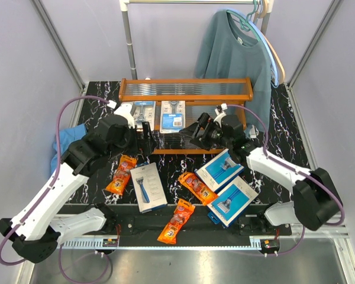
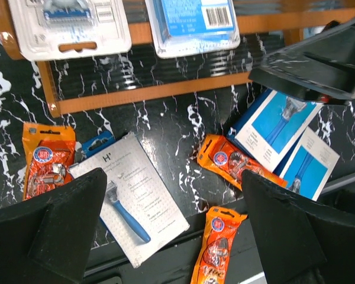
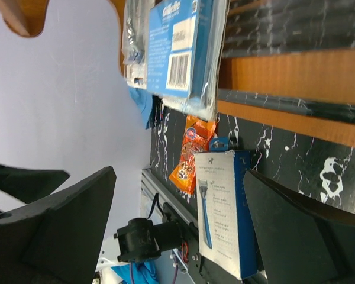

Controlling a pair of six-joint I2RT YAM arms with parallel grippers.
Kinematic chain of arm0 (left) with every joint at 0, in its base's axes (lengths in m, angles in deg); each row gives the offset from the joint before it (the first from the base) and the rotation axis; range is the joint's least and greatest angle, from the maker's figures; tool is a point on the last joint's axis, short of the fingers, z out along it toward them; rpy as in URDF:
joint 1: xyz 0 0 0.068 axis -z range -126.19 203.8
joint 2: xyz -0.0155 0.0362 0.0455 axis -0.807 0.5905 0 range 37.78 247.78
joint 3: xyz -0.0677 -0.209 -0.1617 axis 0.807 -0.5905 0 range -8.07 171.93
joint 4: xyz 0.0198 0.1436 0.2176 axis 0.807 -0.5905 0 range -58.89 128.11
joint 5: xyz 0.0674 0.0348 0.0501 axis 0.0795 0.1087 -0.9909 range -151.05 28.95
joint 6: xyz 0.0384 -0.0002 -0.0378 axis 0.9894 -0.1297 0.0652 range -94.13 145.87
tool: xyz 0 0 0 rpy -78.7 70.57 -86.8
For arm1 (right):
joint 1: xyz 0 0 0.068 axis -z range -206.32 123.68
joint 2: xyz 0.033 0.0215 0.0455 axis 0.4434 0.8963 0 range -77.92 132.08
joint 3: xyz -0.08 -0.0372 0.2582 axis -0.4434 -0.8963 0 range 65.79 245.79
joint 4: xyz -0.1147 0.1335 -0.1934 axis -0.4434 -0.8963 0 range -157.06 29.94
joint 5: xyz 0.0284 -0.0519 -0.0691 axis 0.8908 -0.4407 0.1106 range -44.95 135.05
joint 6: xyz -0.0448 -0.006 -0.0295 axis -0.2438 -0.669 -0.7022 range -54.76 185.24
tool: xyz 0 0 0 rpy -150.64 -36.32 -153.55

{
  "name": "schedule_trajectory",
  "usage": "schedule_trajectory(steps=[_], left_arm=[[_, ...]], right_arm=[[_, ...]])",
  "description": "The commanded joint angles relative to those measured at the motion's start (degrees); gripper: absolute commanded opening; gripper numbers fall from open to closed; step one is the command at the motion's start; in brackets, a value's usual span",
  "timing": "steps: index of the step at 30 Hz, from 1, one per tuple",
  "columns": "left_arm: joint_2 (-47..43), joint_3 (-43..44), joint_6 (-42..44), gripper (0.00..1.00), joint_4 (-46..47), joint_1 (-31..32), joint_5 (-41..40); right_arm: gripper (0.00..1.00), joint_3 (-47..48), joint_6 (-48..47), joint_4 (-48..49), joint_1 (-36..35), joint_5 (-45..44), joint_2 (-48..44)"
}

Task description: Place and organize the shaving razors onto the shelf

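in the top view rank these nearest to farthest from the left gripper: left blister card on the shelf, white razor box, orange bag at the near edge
1. Left blister card: on the shelf, just behind the left gripper.
2. White razor box: lying flat in front of the gripper, toward the arm bases.
3. Orange bag: at the near edge, centre and slightly right.

Stone-look tabletop: black w/ white marble veins. Low wooden-framed shelf: orange-brown, dark wire grating. Three small foil bags: orange, round logo prob. blue-red. Flat card box: grey-white, blue razor pic. Two flat boxes: blue, white panels. Plastic blister cards: clear-grey, blue inserts. Knit sweater: teal.
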Motion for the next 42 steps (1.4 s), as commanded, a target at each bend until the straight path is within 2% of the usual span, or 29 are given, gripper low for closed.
schedule_trajectory(steps=[1, 9, 12, 21, 27, 37, 42], left_arm=[[0.6, -1.5, 1.0, 0.99, 2.0, -0.2, 3.6], [0.0, -8.8, -1.1, 0.99, 6.3, 0.1, 11.4], [0.1, -12.1, -2.3, 0.99, 7.9, 2.1, 12.5], [5.1, -16.5, -6.4, 0.99, 13.0, 14.2, 12.6], [8.9, -20.5, -10.3, 0.98, 19.3, 19.9, 14.4], [18.4, -20.6, -14.5, 0.94, 22.4, 30.9, 13.0], [21.1, -19.8, -15.9, 0.94, 22.2, 33.6, 11.3]], right_arm=[[1.00, -1.9, -1.6, -2.7, -0.6, -1.2, -5.6], [1.00, -6.9, -1.4, -8.1, -0.8, -1.6, -14.9], [1.00, -9.4, -1.1, -9.9, -0.8, -1.7, -18.6], [1.00, -15.2, 1.2, -16.7, -1.5, -2.5, -30.1], [1.00, -19.0, 2.9, -20.6, -1.5, -3.2, -37.5], [1.00, -20.5, 3.8, -24.5, -1.6, -4.2, -42.8], [1.00, -20.1, 3.5, -25.3, -1.6, -4.4, -43.3]])
